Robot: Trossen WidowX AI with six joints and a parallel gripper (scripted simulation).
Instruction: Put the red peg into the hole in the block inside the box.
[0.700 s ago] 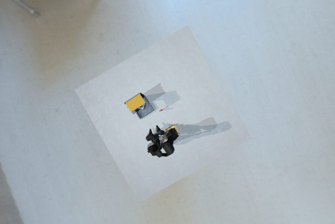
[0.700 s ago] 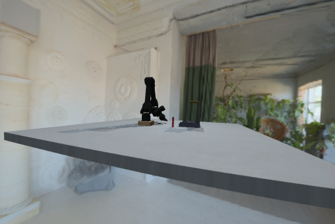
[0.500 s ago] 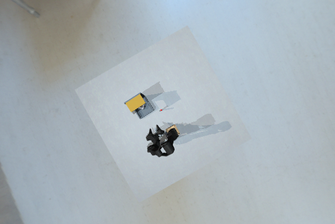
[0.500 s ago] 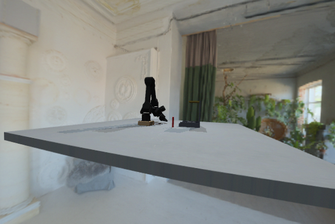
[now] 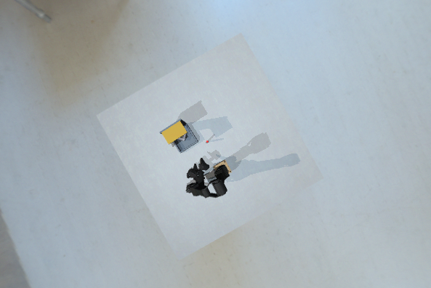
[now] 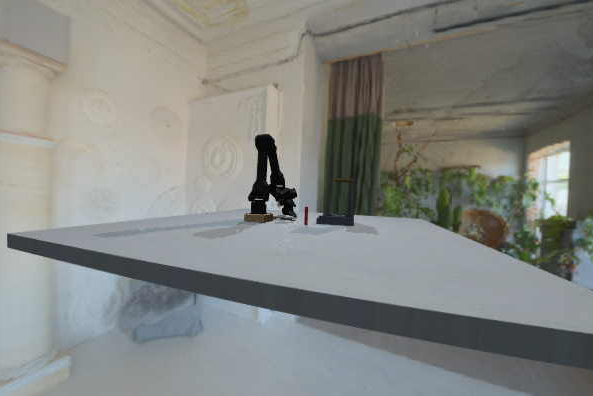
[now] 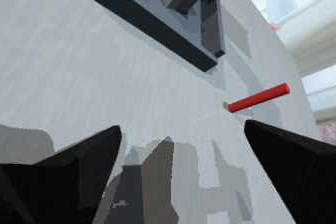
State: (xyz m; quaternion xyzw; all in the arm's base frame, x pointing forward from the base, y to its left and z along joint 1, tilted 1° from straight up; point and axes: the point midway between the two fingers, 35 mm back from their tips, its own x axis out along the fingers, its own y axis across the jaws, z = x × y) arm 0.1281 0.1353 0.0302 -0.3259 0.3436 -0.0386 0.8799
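The red peg [image 5: 207, 141] [image 6: 306, 216] [image 7: 260, 97] stands upright on the table between the arm and the box, off the box's front corner. The dark box [image 6: 335, 220] [image 7: 162, 36] has low walls and a tall back. Its flat yellow roof [image 5: 174, 132] [image 6: 344, 179] sticks out above the grey block [image 5: 182, 138], whose hole cannot be made out. My gripper [image 5: 198, 162] [image 6: 289, 214] [image 7: 182, 128] is wide open and empty, low over the table. In the wrist view the peg is beyond the right finger, not between the fingers.
The arm's tan base [image 5: 223, 166] [image 6: 258, 218] is beside the gripper on the table [image 5: 240, 73] [image 6: 380, 265]. In the wrist view the near box wall lies ahead of the fingers, left of the peg. Shadows of the arm and box fall across the table.
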